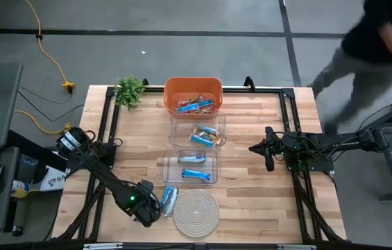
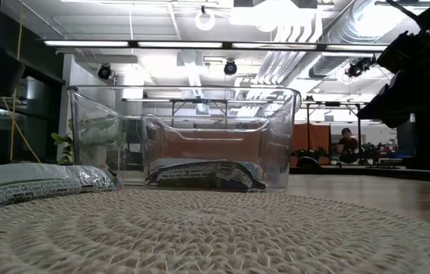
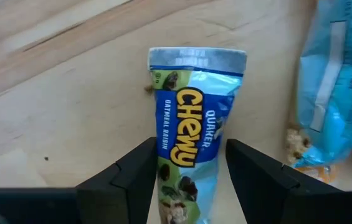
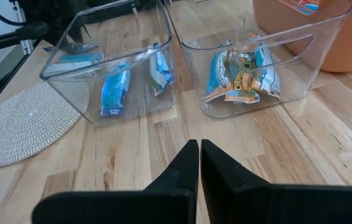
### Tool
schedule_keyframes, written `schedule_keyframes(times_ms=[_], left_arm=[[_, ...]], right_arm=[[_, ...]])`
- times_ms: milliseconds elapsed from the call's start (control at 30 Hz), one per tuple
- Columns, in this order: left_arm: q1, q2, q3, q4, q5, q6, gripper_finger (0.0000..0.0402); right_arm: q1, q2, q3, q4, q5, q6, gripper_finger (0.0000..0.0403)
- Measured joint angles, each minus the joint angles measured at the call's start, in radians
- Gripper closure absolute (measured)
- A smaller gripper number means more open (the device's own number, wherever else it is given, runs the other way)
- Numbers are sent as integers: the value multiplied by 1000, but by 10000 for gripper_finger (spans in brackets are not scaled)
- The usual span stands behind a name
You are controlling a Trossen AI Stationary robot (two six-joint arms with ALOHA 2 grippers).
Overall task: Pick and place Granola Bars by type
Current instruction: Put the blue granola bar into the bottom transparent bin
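Two bars sit on the bare wood at the lower middle of the overhead frame, just left of the round woven coaster point(image 1: 196, 212), and the left gripper point(image 1: 147, 208) is right on them. In its wrist shot the fingers are partly open, one on each side of a blue Quaker Chewy oatmeal raisin bar point(image 3: 190, 134), not clamped on it from what I can see. The bar's long axis runs between the fingers, crimped silver end pointing away from the wrist, tilted a touch. So the jaws would close across its narrow width, which looks right to me.

What could go sideways: a second light blue bar point(image 3: 337, 93) lies close by at the right edge of that shot, with crumbs around it, and a finger could nudge or snag it. Foil is slick too, so a shallow pinch might let the bar slip or twist.

Moving right, the near clear bin point(image 1: 190, 167) holds blue bars, the next clear bin point(image 1: 197, 130) holds mixed ones, and the orange tub point(image 1: 193, 94) sits at top centre.

Far right, the right gripper point(image 1: 268, 154) waits with its fingers pressed together, holding nothing.
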Motion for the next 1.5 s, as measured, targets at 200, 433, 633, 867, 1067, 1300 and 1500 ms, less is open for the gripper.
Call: schedule_keyframes(times_ms=[200,433,633,867,1067,1300,1500], left_arm=[[0,34,2,10,34,1,215],[0,36,0,14,40,2,215],[0,37,0,16,44,2,216],[0,38,-2,13,54,3,249],[0,37,-2,10,56,6,272],[0,41,14,-9,53,6,274],[0,41,14,-9,53,6,274]], right_arm=[[0,1,0,1,0,0,402],[0,1,0,1,0,0,402],[0,1,0,1,0,0,402],[0,1,0,1,0,0,402],[0,1,0,1,0,0,402],[0,1,0,2,0,0,402],[0,1,0,1,0,0,402]])
